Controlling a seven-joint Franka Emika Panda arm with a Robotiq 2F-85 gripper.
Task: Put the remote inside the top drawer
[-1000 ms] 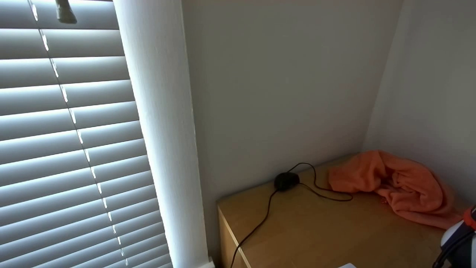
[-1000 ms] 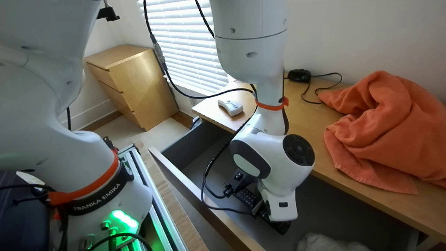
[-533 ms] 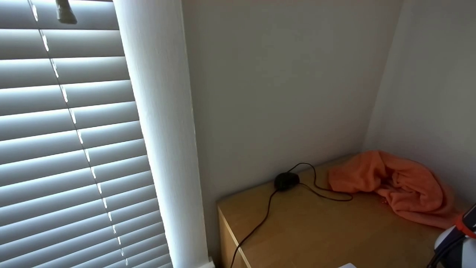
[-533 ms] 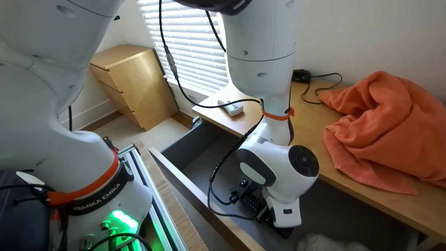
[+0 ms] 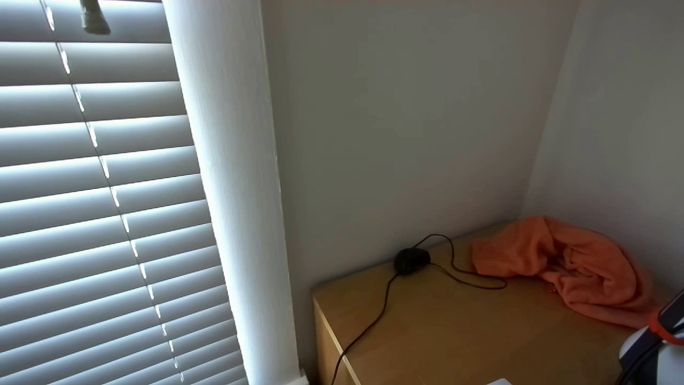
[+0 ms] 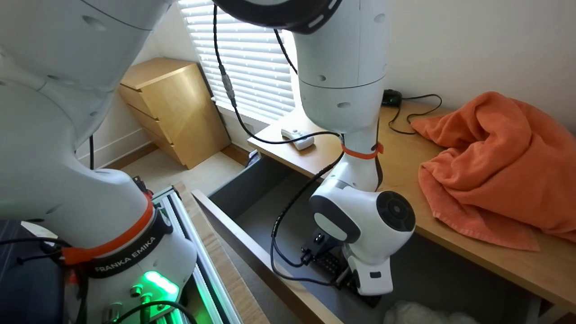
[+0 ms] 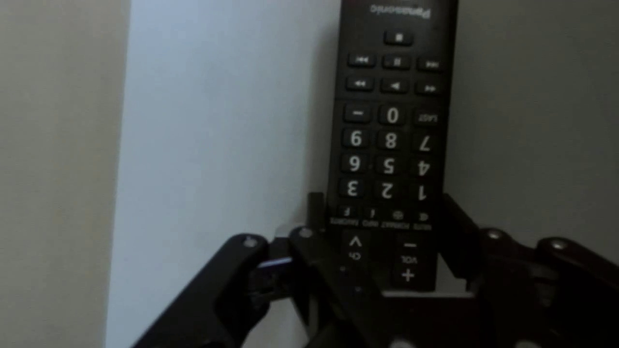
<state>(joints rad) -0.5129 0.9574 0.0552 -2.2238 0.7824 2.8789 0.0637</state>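
Walls (image 5: 406,133): pale and plain, beside slatted blinds (image 5: 149,160) that glow in both exterior views.
Dresser top (image 6: 400,157): light wood, set against the wall.
Orange towel (image 6: 499,166): heaped on that top in folds; you see it in both exterior views.
Black corded device (image 6: 392,97): on the same top, close by the wall.
White handheld device (image 6: 304,143): on the top too, toward the blinds; the black cable (image 6: 274,142) on your arm (image 6: 339,63) hangs in front of it in an exterior view.
Drawer (image 6: 245,182): pulled out just below the dresser top, grey inside; a pale fluffy item (image 6: 425,314) lies in it, partly out of view.
Panasonic remote (image 7: 391,128): black, long and flat, its number keys facing you in the wrist view; in an exterior view it shows, partly hidden, within the drawer's outline, and you cannot tell whether it touches the bottom.
Gripper (image 7: 382,208): partly open around the remote, its fingers (image 7: 316,210) along the two long edges, beside the channel and volume keys.
Second dresser (image 6: 186,114): light wood as well, standing near the blinds, well apart from your gripper.
Robot base (image 6: 173,258): marked FRANKA EMIKA, with a green light (image 6: 161,283) lit on it.
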